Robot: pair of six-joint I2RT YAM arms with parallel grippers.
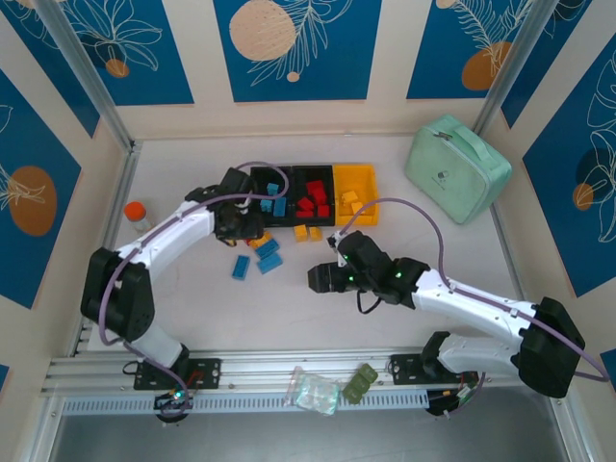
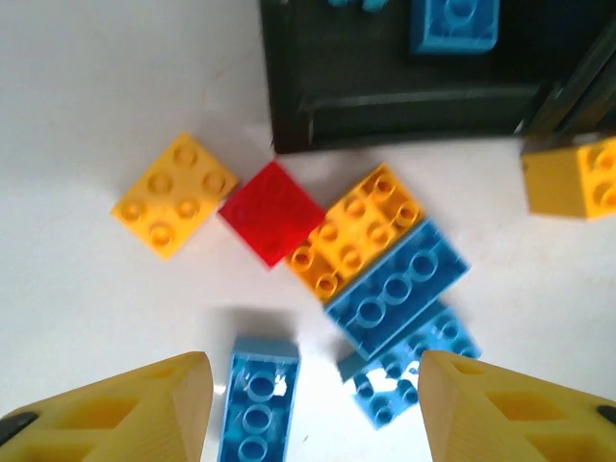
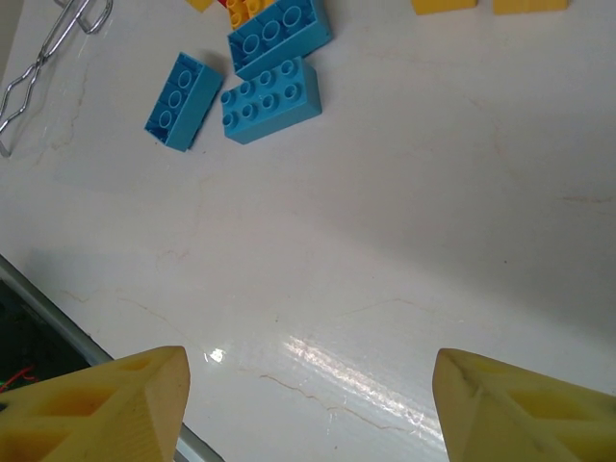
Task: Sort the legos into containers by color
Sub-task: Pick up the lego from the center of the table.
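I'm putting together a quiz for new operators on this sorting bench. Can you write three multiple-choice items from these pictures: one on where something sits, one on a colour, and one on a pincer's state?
1. In the top view, where does the mint-green case lie relative to the yellow bin?
A) to its left
B) to its right
C) inside it

2. What colour are the bricks in the middle bin?
A) red
B) blue
C) yellow

3. How does the right pincer stand?
A) shut on a blue brick
B) open above bare table
C) shut with nothing in it

Key:
1 B, the case sits apart from the bin, toward the right wall.
2 A, the pieces lying in that bin are all red.
3 B, its fingers stand wide apart with nothing between them.
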